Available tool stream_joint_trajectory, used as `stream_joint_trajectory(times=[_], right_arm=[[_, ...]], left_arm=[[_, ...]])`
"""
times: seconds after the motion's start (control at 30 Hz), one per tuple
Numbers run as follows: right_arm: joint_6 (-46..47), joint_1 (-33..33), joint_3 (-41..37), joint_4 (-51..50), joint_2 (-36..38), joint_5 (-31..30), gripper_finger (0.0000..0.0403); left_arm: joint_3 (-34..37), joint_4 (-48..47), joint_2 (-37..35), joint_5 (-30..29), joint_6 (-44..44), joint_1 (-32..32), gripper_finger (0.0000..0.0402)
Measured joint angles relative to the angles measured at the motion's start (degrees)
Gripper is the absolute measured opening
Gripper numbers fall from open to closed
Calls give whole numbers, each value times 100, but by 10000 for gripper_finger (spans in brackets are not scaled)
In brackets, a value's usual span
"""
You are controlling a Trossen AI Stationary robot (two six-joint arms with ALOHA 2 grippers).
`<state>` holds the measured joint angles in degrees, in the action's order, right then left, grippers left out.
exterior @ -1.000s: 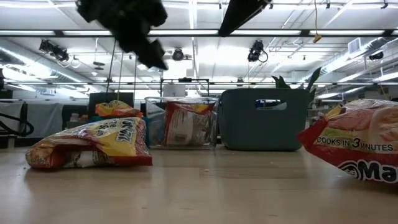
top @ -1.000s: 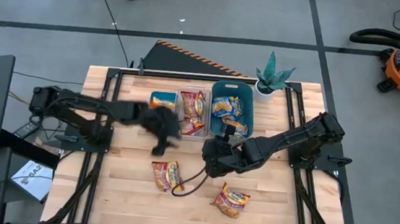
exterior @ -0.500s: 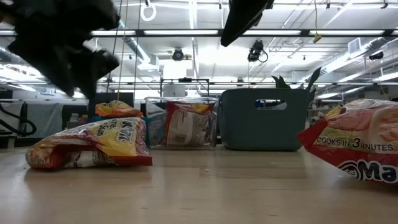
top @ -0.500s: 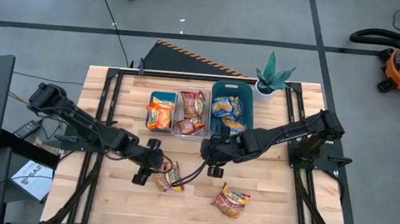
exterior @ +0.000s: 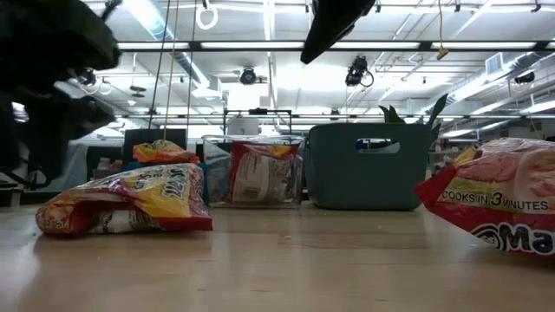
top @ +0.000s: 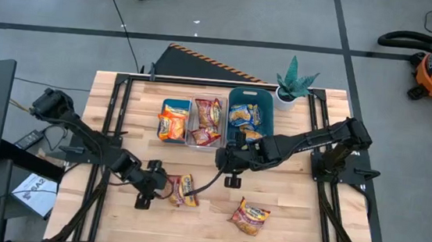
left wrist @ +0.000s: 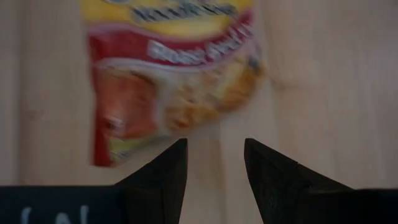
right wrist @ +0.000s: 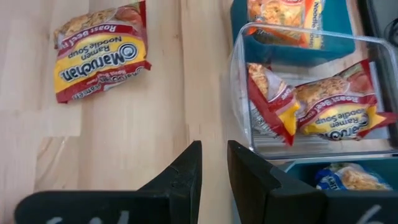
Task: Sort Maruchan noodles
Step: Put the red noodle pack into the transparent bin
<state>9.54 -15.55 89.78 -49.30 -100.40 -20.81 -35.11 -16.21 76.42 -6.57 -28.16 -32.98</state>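
Since the earlier frames the left gripper has swung from the bins down toward the table's front edge, and now sits fingers apart, holding nothing, just beside a red Maruchan packet lying left of centre. Right gripper hovers mid-table in front of the clear bin, fingers narrowly apart and empty. A second red packet lies near the front edge; the remaining packets are in the small teal bin, clear bin and large teal bin along the back edge.
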Motion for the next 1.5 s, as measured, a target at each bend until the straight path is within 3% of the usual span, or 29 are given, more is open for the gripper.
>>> stream_joint_trajectory(times=[0.33, 0.67, 0.83, 1.2, 1.5], right_arm=[[156, -88, 2, -4, 0, 146, 82], [186, -174, 2, 8, 0, 146, 82], [186, -124, 2, 106, 1, 146, 82], [219, -181, 2, 276, 0, 146, 82], [195, -203, 2, 354, 0, 144, 82]], left_arm=[[0, -31, 4, -776, -433, -808, 164], [0, -33, 2, -1282, -239, -526, 164], [0, 52, 4, -1870, -253, -248, 164], [0, 190, 589, -1879, -355, -30, 164], [-2, 308, 664, -1781, -114, -23, 164]])
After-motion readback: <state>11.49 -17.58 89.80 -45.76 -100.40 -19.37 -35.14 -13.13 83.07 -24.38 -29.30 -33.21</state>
